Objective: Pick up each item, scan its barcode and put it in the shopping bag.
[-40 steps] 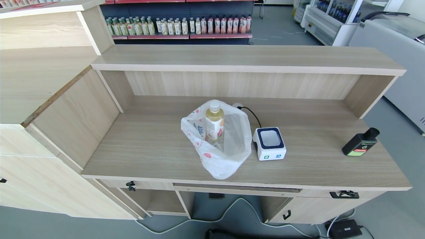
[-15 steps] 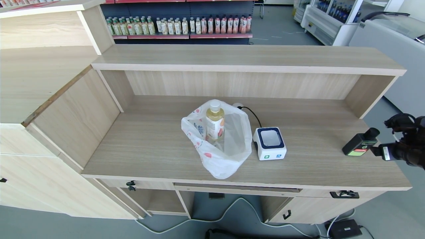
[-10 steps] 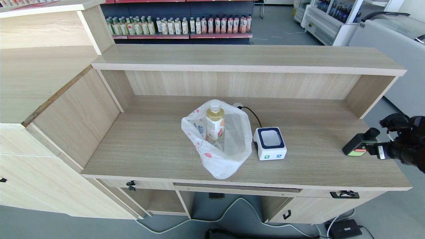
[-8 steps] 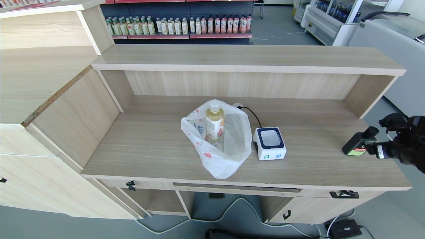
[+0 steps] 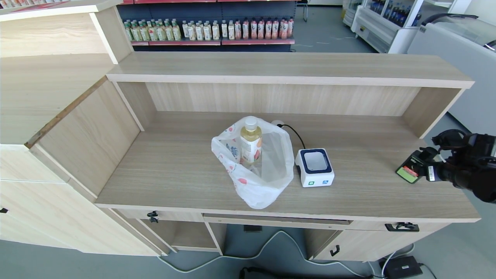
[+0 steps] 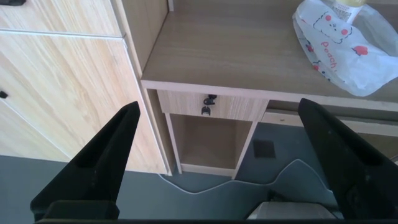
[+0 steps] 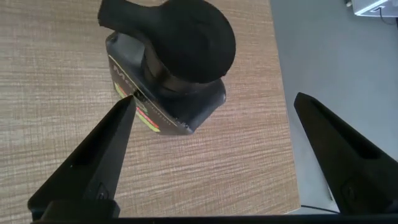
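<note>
While the right claw [image 7: 211,102] is held wide open with nothing gripped, the dark bottle [image 7: 166,68] with the black cap is seen partly between its fingers. It lies on the table [image 5: 174,174] close to the right-hand edge, well apart from the barcode scanner [image 5: 314,167] and the shopping bag [image 5: 252,186]. A drink bottle [image 5: 250,144] is already stood in that bag. The left claw [image 6: 217,106] is likewise spread open and empty, out past the table's front edge.

The dark bottle could be toppled or pushed off that edge if one finger were brought against it before the other. A grip taken on the rounded cap rather than the body could be expected to slip.

Whether the dark bottle stands upright or leans cannot be settled. Its barcode is not made out, so the face to be turned to the scanner is not known.
</note>
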